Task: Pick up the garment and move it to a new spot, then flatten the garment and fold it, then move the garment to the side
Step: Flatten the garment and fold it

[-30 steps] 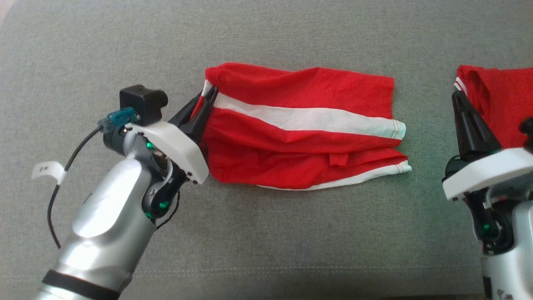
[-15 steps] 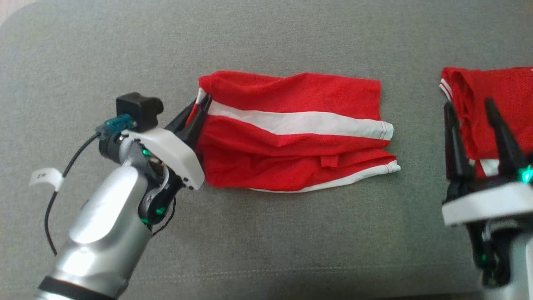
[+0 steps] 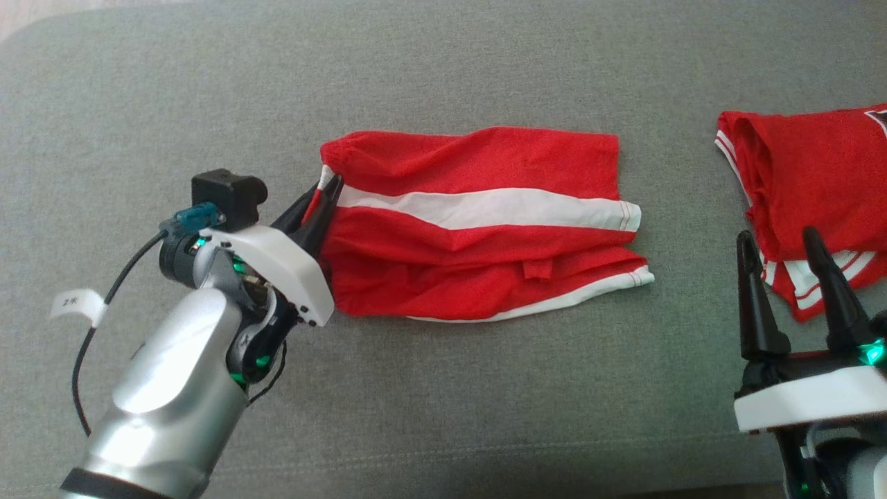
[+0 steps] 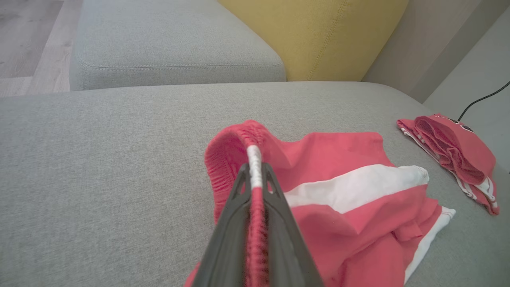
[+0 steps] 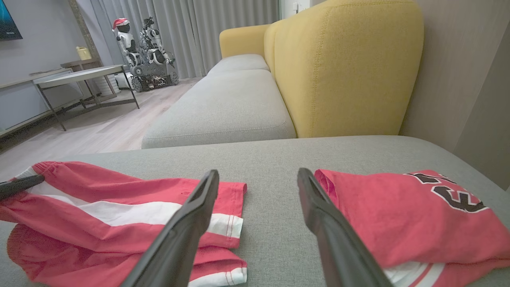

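Bearing garment [image 3: 478,229], grey cushion [image 3: 443,62] (yellow backrest [image 5: 342,67])

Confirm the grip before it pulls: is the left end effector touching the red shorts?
Touching. The left wrist view shows the left end effector clamped on the waistband of the red shorts, with the elastic edge pinched between its closed jaws.

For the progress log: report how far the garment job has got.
Still under way: a red jersey lies folded at the right, and the red shorts lie doubled over, though wrinkled, on the grey cushion. In hand: the left gripper is shut on the shorts' waistband; the right gripper hangs open, holding nothing. Left: likely smoothing the shorts and moving them aside.
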Controlling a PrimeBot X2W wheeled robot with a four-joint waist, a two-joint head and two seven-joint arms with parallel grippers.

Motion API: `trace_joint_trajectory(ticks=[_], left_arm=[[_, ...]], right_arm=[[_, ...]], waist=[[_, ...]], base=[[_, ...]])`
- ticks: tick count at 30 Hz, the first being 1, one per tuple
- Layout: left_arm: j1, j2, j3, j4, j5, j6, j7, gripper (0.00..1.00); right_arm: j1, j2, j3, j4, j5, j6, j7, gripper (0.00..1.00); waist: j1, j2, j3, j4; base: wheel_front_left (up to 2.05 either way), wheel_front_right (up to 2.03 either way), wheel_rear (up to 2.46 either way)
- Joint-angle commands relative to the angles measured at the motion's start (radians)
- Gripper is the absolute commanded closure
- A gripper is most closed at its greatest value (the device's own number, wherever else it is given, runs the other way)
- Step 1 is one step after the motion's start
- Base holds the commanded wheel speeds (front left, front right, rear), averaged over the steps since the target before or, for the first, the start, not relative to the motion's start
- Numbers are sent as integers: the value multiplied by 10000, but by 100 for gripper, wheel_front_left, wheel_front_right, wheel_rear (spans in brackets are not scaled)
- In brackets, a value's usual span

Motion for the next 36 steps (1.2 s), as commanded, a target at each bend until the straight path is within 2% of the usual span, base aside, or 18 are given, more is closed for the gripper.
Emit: trace_joint_trajectory(ticks=[1,13,19,22,28,32,36], left_arm=[[-301,355,324,-256,-92,30,-12,100],[-346,350,236,-208,-120,38,-57,100],[-583,298,169,-281,-92,28,-66,100],[-834,222,124,-318,-50,4,-70,100],[-1323,-34,-36,-162,44,-103,-171,100],[-1527,-201,-147,50,71,-195,-311,100],[-1620,-295,-214,273,59,-263,-452,100]], right_arm=[[-124,-58,175,-421,93,-7,-49,0],[-258,-54,146,-304,147,-7,-39,0],[-1065,-131,335,-103,-141,-7,166,0],[-1855,-488,562,509,-63,-7,324,0],[-3177,-1144,1080,2747,316,-7,707,0],[-3649,-1331,1363,4140,590,-7,949,0],[-3927,-1358,1577,4969,868,-7,969,0]], waist=[[0,0,15,3],[0,0,31,61],[0,0,344,225],[0,0,635,383],[0,0,1132,756],[0,0,1343,921],[0,0,1429,976]], base=[[0,0,0],[0,0,0],[0,0,0],[0,0,0],[0,0,0],[0,0,0],[0,0,0]])
